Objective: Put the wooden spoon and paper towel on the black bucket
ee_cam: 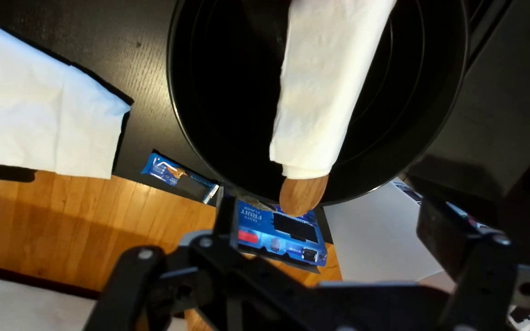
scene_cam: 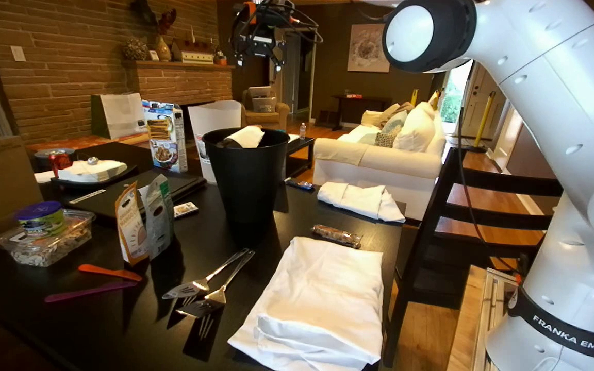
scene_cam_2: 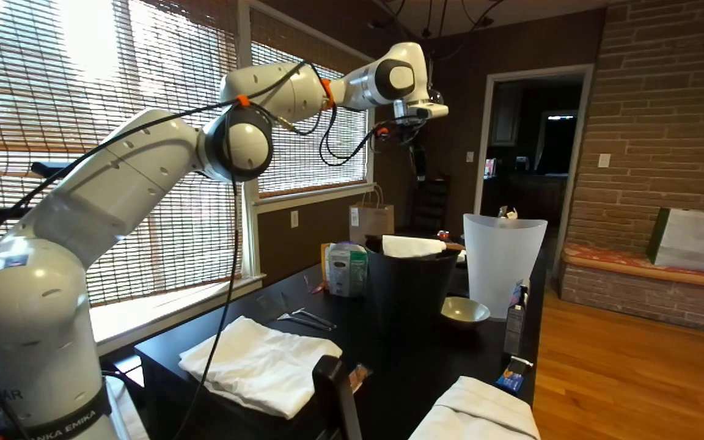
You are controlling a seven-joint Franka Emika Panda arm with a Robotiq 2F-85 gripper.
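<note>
Wrist view shows wooden spoon (ee_cam: 302, 195) tip; in an exterior view, just paper towel (scene_cam: 249, 136).
Gripper (scene_cam: 260, 61) hangs over black bucket (scene_cam: 248, 180), jaws wide, empty.

Round black plastic bucket (ee_cam: 228, 105), mouth seen from above, far side cut off; thin white paper towel (ee_cam: 325, 92), lying long and narrow across the mouth; brown wooden spoon (ee_cam: 302, 196), rounded end only, jutting from the paper towel's near end past the near rim; whether wrapped right round, cannot be told; black two-fingered gripper (ee_cam: 328, 224), nearest, blurred, fingers spread wide; blue printed box (ee_cam: 265, 233), lettered "FRUIT", showing past the near rim, partly behind the spoon; small blue-wrapped packet (ee_cam: 160, 169), left of the bucket; folded white cloth (ee_cam: 25, 110), farther left; smooth white plastic container (ee_cam: 375, 234), right of the box; dark wood table (ee_cam: 147, 69), under bucket and cloth; brown plank floor (ee_cam: 85, 202), near left.
</note>
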